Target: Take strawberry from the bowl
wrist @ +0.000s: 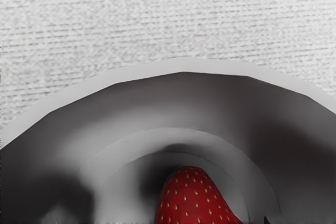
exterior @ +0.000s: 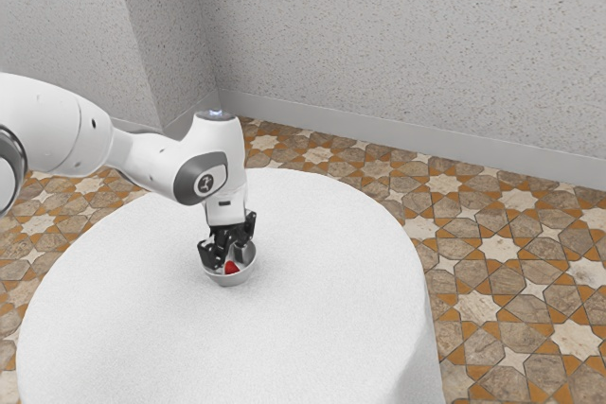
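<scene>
Red strawberry (wrist: 193, 200) with yellow seeds, grey bowl (wrist: 178, 95), orange-brown star-patterned floor (exterior: 492, 281).

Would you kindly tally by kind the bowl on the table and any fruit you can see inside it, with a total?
Strawberry: 1
Bowl: 1
Total: 2

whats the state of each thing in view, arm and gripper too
strawberry: red, looks whole, inside the bowl
bowl: upright on the table, open at the top, holding the strawberry
gripper: pointing down, low at the bowl; can't tell if it grips the strawberry
arm: bent, reaching over the table
table: covered in white
</scene>
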{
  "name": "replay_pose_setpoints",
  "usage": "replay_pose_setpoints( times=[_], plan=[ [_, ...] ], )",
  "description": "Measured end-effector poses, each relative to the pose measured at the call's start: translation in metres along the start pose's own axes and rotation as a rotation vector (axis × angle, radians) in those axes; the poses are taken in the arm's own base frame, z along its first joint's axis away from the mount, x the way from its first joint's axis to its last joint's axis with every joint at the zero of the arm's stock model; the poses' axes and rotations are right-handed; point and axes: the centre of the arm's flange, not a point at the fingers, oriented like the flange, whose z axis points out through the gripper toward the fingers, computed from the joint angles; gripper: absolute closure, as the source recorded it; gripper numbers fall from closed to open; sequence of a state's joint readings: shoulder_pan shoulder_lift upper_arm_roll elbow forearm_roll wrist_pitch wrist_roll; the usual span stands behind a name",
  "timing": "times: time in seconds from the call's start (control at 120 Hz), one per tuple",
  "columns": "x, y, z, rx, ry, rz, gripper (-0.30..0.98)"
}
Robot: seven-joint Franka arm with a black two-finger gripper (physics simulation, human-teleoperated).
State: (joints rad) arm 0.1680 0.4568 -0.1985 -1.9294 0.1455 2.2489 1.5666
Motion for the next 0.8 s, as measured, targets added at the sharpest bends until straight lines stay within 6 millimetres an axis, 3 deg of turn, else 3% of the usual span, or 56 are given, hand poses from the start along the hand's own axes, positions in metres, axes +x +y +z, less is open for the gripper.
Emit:
replay_pose_setpoints(
  times=[0.175, 0.267, 0.417, 0.558, 0.642, 0.717, 0.75, 0.8],
  plan=[
    [0.0, 0.0, -0.003, 0.008, -0.004, 0.012, 0.36],
    [0.0, -0.001, -0.005, 0.012, -0.003, 0.011, 0.37],
    [0.001, -0.001, -0.012, 0.026, -0.005, 0.013, 0.58],
    [0.003, -0.002, -0.021, 0.049, -0.008, 0.017, 0.66],
    [0.005, 0.003, -0.037, 0.072, -0.016, 0.019, 0.69],
    [0.011, 0.013, -0.067, 0.112, -0.029, 0.025, 0.72],
    [0.024, 0.016, -0.084, 0.136, -0.03, 0.042, 0.72],
    [0.059, 0.017, -0.099, 0.161, -0.022, 0.093, 0.73]
  ],
)
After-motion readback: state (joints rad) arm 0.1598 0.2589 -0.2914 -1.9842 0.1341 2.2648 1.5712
